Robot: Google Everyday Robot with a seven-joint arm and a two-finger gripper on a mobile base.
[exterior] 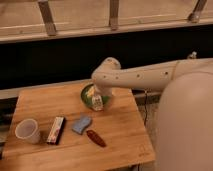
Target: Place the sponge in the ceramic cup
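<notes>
the claw [97, 103] hangs over the green bowl [85, 95], which sits near the far edge of the table [120, 135]. a pale patterned thing is low at the bowl and hides part of it. whether the claw is apart or together cannot be told. the yellowish thing seen over the bowl is a finger of the claw.

the arm [140, 77] reaches in from the right as a long cream tube. it ends in a rounded joint just above the bowl, and the claw drops down from that joint. the robot's big pale body [187, 125] fills the right side of the view.

the sponge [81, 124] lies flat on the table, nearer than the bowl and a little to its left, apart from the claw. it is light blue and is not in the cup [27, 131].

the cup stands upright by the table's near left corner, mouth up, white, well apart from the sponge. between cup and sponge lies a black-and-white bar [56, 130], flat and running roughly front to back with a slight tilt. it is near the sponge's left side, with a thin strip of wood showing between them.

a dark red stick [95, 138] lies slanted just right of the sponge and nearer, its upper end close to the sponge's near corner.
</notes>
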